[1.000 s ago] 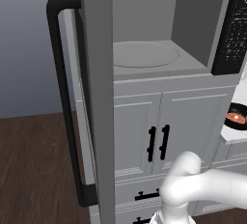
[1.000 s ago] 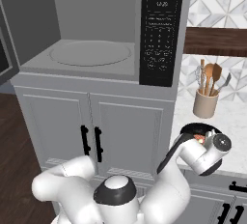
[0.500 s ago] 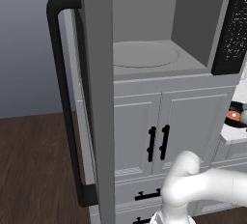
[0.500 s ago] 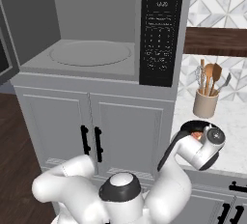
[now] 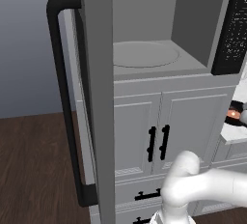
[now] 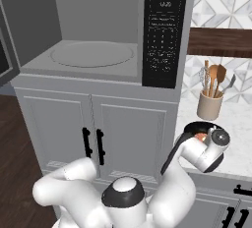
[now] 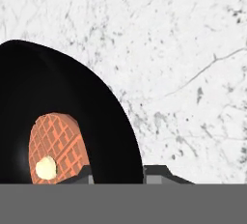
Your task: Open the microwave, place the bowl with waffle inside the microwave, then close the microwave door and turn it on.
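Microwave door (image 5: 91, 97) hangs swung open at far left, unchanged; microwave (image 6: 98, 35) cavity w/ turntable bare. Right of it, bowl with waffle (image 6: 197, 129) is starting to lift off the marble tabletop (image 6: 236, 138), shifted from its spot before. Pincer (image 7: 118, 174) has risen slightly with the bowl's rim since earlier; fingertips straddle the rim, narrowed onto it.
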